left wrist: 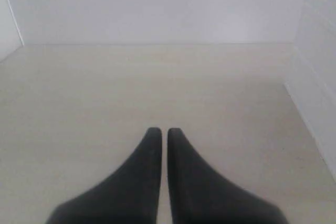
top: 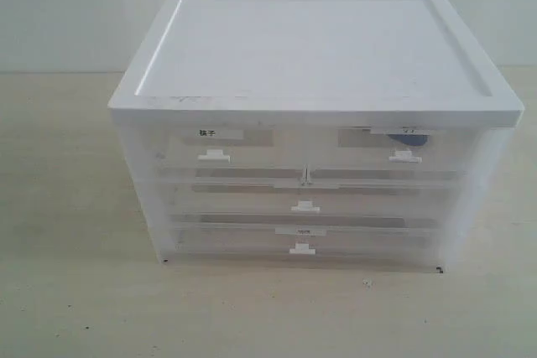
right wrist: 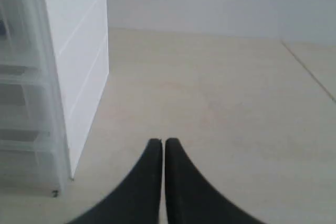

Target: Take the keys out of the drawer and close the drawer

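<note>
1. Left claw [left wrist: 159,130]: dark fingers nearly together with only a thin slit between them, holding nothing. It hangs over bare table; not seen in the exterior view.
2. Right claw [right wrist: 158,141]: same, a narrow slit and nothing held. It is over the table, and the cabinet's [right wrist: 79,51] white side wall stands beside it, apart from it.
3. Table [top: 75,291]: pale wood grain, fills the bottom of the exterior frame and runs along both sides of the cabinet.
4. Cabinet [top: 319,48]: white frame with clear fronts, centre of frame, resting on the table.
5. Bottom full-width drawer [top: 252,242]: lower centre, pushed in, white tab.
6. Middle full-width drawer [top: 252,200]: just above it, pushed in.
7. Left half-width drawer [top: 218,150]: top row, centre-left, bold dark characters on its label, pushed in.
8. Drawer [top: 369,157]: top row, centre-right, flush with its neighbour, so it reads as closed. Its white tab handle [top: 404,157] sits under a faint-print label [top: 394,132].
9. Keys [top: 410,136]: inside that drawer, right of centre. Only a dark blue patch shows through the clear front, beside the label; the metal parts are too blurred to make out.
10. Wall [top: 84,6]: plain pale, across the top of the frame behind the cabinet.
</note>
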You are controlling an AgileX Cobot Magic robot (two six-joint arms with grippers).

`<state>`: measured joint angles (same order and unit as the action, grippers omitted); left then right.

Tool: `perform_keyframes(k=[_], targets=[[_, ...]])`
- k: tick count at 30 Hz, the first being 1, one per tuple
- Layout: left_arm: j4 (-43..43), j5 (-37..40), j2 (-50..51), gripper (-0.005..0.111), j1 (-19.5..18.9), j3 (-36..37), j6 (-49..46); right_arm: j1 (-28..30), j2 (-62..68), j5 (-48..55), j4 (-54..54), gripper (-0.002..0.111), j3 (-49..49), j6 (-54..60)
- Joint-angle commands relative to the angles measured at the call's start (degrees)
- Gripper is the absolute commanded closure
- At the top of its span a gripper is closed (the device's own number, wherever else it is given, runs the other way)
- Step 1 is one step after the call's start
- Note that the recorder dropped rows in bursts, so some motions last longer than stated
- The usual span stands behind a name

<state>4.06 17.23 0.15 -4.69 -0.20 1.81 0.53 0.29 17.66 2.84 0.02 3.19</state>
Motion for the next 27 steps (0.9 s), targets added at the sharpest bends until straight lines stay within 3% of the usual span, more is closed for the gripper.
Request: perform_keyframes(k=[1, 4, 10, 17, 21, 25, 27], targets=[[0.31, -8.01, -0.15, 0.102, -0.25, 0.20, -0.56, 0.12, -0.29, -11.94, 1.17, 0.108, -0.02, 3.36], [0.31, -15.02, -0.15, 0.102, -0.25, 0.20, -0.56, 0.12, -0.29, -20.63, 0.30, 0.108, -0.02, 2.26], [0.31, -25.75, -0.15, 0.102, -0.25, 0.20, 0.51, 0.12, -0.29, -31.49, -2.40, 0.108, -0.02, -10.89], [0.31, -31.53, -0.15, 0.102, -0.25, 0.20, 7.39, 0.12, -0.29, -41.89, -2.40, 0.108, -0.02, -16.56], [0.31, -31.51, -0.15, 0.102, -0.13, 0.20, 30.31, 0.12, -0.29, -42.10, -1.38, 0.108, -0.02, -28.08], [2.23, -31.97, -0.15, 0.102, -0.13, 0.20, 39.27, 0.12, -0.29, -41.13, 6.81, 0.108, -1.95, -32.67], [10.05, -32.67, -0.15, 0.102, -0.13, 0.20, 44.23, 0.12, -0.29, -39.91, 11.63, 0.108, -4.74, -37.36]])
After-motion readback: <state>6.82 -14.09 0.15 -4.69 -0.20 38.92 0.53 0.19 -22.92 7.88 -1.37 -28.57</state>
